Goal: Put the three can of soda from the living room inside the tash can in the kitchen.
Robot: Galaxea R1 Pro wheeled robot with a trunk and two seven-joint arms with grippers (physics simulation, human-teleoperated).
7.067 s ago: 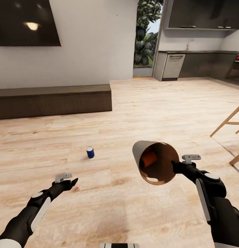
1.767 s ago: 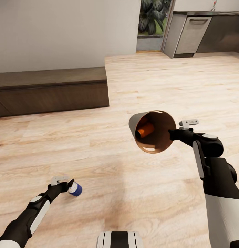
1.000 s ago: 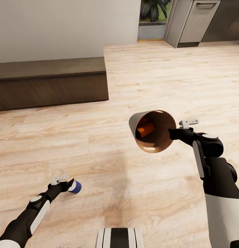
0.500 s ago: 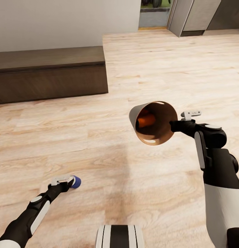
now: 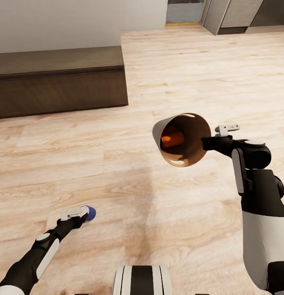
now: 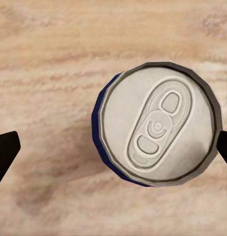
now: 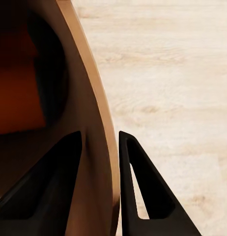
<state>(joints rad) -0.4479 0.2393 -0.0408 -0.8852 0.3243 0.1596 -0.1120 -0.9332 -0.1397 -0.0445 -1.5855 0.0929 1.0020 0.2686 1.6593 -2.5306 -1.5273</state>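
While the left arm reaches low and forward over the wooden floor [image 5: 117, 172], its gripper [image 5: 78, 216] sits right at the dark blue soda can [image 5: 90, 212]. From the left wrist camera, looking straight down on the can's [image 6: 155, 129] grey top with its pull tab, the can stands upright on the floor, long axis vertical. 1 dark finger [image 6: 5, 152] shows well clear of the can on one side, and the other sits at the can's far edge, so the fingers are spread wide and not gripping.

Further right, the right arm is bent at the elbow and held raised, its forearm pointing inward toward the middle of the head view. Its gripper [image 5: 206, 143] holds the trash can [image 5: 159, 133] by the rim. The right wrist camera shows the 2 fingers [image 7: 143, 196] pinched on the coppery wall [image 7: 96, 123], 1 inside and 1 outside.

Held clear of the floor, the bin lies tipped on its side, long axis near horizontal, its open mouth turned toward the robot and its narrow grey base pointing away. An orange can [image 5: 170, 140] rests inside against the lower wall; I cannot tell whether more than 1 lies there.

Beyond the left arm, a long dark low cabinet [image 5: 60, 82] stands against the wall.
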